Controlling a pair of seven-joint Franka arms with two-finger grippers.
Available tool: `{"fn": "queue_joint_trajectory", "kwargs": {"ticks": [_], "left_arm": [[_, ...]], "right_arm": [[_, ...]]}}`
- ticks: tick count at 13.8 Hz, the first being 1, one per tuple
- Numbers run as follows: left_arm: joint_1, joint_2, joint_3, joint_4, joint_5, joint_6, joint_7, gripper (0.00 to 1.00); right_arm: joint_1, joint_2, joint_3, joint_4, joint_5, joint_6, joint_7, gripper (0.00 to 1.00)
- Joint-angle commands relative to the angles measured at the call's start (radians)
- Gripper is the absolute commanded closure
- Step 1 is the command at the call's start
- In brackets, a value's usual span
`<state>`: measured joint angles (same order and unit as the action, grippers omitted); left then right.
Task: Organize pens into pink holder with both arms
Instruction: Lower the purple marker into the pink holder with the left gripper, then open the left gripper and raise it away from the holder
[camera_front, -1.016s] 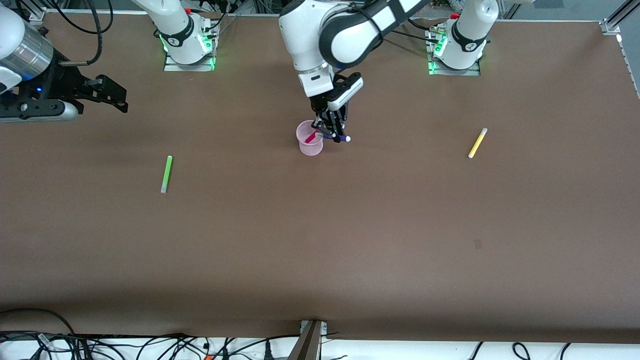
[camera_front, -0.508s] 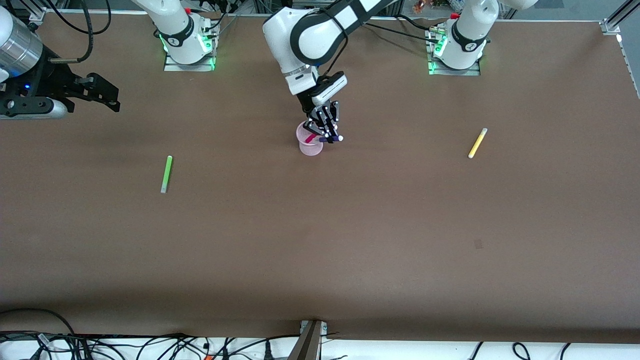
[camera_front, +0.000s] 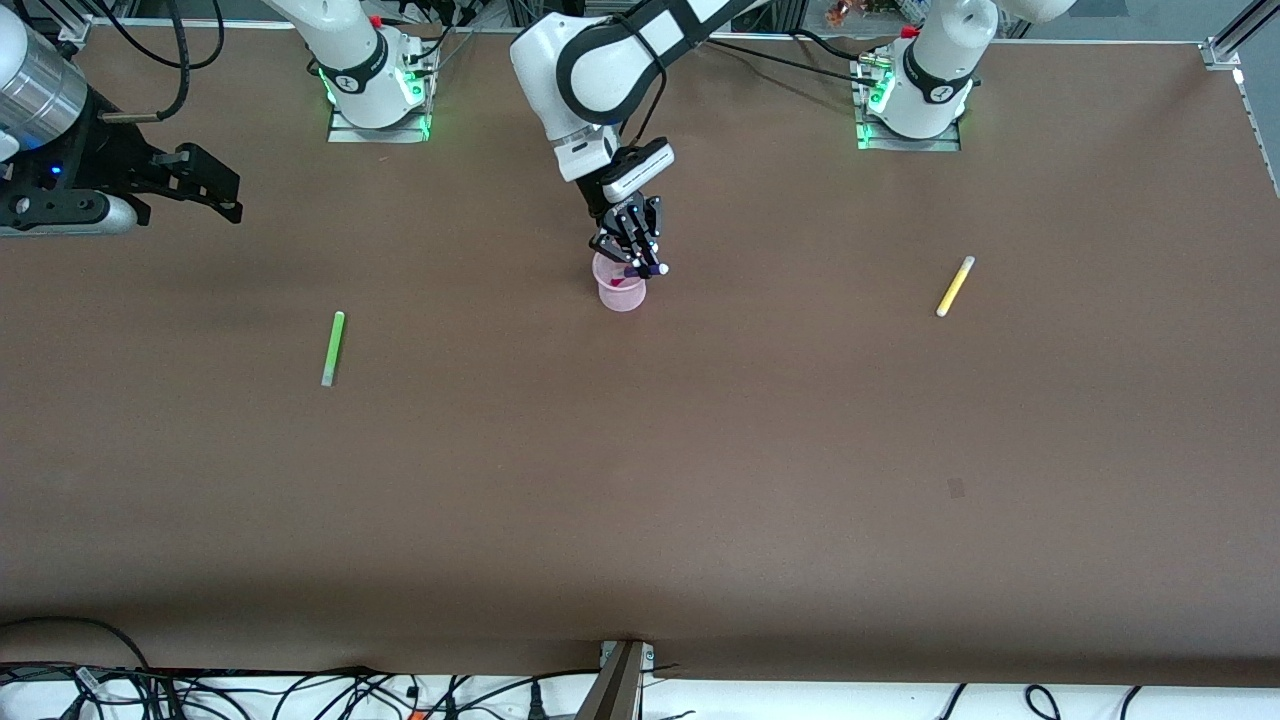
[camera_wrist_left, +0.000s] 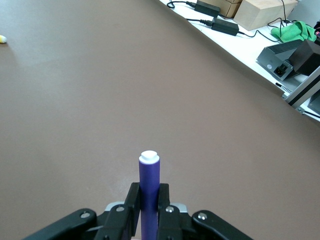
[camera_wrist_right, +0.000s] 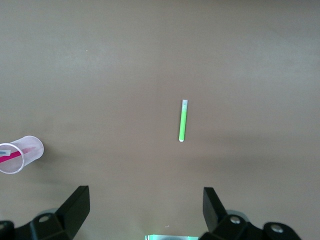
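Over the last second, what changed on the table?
The left gripper, shut on the purple pen, turned it slightly and came lower over the pink holder. The right gripper, open, lifted slightly near its end. Unchanged: magenta pen in the holder, green pen and yellow pen lying flat.

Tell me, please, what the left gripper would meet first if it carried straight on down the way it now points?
Most likely the pink holder: the left gripper, shut on the purple pen, hangs just over its rim, with the magenta pen already inside. Depth is unclear.
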<state>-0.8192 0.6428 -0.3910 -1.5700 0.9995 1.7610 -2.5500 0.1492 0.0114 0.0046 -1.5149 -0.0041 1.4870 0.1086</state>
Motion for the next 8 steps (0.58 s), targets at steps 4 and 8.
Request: {"fn": "queue_joint_trajectory", "kwargs": {"ticks": [4, 8], "left_arm": [[-0.024, 0.031, 0.011, 0.062, 0.018, -0.034, -0.015, 0.59], [-0.006, 0.003, 0.009, 0.067, 0.011, -0.066, 0.019, 0.00]], "right_arm": [[0.010, 0.015, 0.003, 0.030, -0.010, -0.002, -0.009, 0.00], [0.007, 0.016, 0.000, 0.030, -0.013, -0.002, -0.009, 0.00]]}}
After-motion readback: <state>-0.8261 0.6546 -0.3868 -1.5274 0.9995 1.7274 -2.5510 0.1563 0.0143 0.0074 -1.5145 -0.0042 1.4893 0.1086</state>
